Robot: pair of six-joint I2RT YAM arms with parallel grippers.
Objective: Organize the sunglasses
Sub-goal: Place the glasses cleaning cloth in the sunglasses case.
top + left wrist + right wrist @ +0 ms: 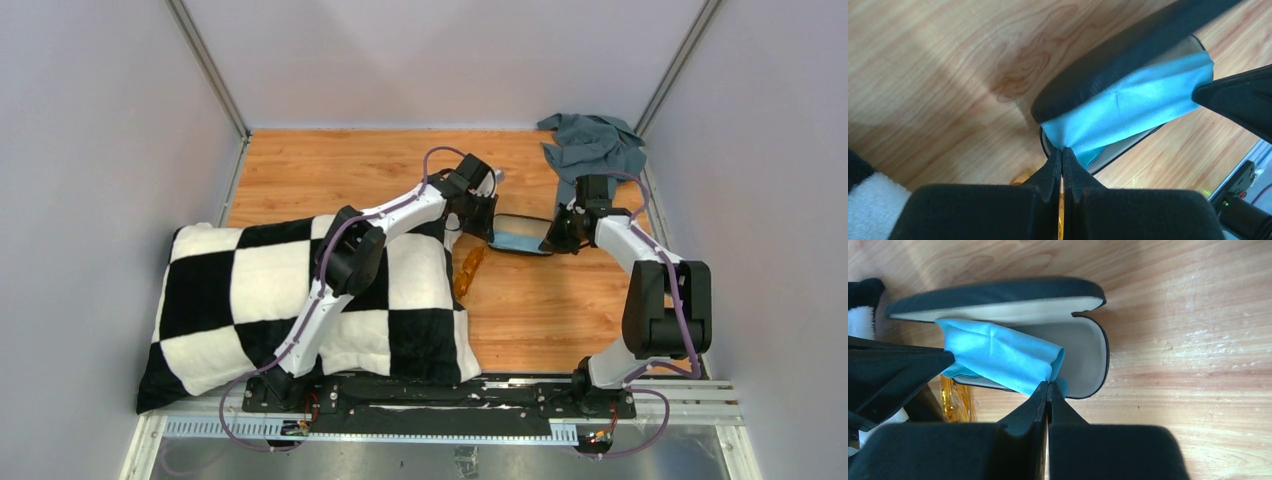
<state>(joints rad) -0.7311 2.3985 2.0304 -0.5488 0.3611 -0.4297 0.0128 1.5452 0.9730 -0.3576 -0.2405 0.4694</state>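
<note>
**On the worktop — one pair of sunglasses, held by neither jaws**

Farthest left on the worktop (350, 170) lies one black-and-white checkered cushion (250, 295), with the left arm (400, 208) reaching across it. Just beside the cushion's right edge lies the single pair of sunglasses (469, 270). They are amber, folded and flat on the wood, on the near side of the case.

One black case (520, 222) sits open at mid-worktop with its beige lining showing. One light-blue cloth (520, 243) spans its opening, gripped at both ends. The left jaws are pressed together on the cloth's left corner, at the left end of the case. The right jaws, at the end of the right arm (625, 240), are pinched together on the cloth's right edge, at the other end of the case.

The sunglasses therefore touch neither jaws. They lie near the left jaws, on their near side, and farther from the right jaws. The right wrist view shows them past the case's near rim, beside the left fingers.

One crumpled grey cloth (590, 145) sits in the far right corner — its near end reaching close to the case and the right jaws.
</note>
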